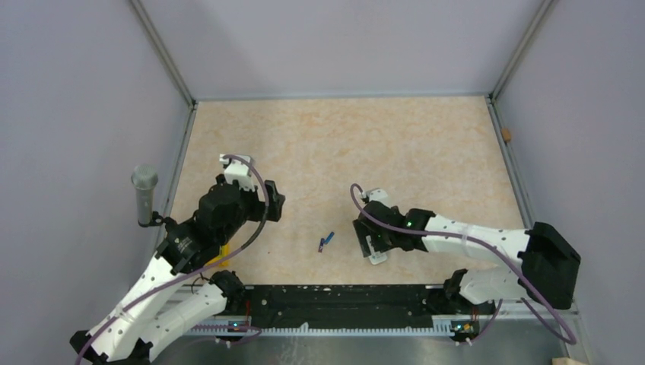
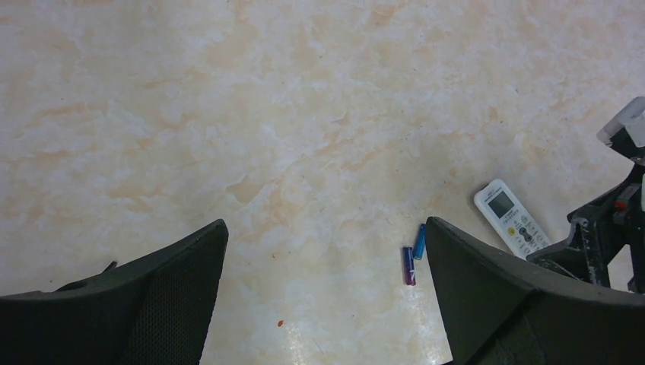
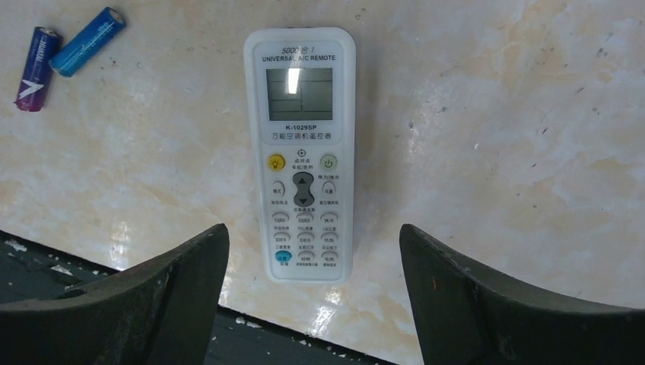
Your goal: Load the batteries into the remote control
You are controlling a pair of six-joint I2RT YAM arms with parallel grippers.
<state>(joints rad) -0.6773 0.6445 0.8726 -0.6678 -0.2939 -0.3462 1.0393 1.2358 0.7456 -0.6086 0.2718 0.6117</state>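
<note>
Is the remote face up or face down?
Face up. The remote lies flat with its screen and buttons showing.

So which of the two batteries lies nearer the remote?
The lighter blue battery; the darker purple-ended one lies farther from the remote control.

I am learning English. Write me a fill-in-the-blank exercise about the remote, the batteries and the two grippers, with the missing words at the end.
1. The remote control lies with its buttons facing ____.
2. The number of batteries lying on the table is ____.
3. The right gripper is above the remote control with its jaws ____.
4. The left gripper holds ____.
Missing words: up; two; open; nothing.
</note>
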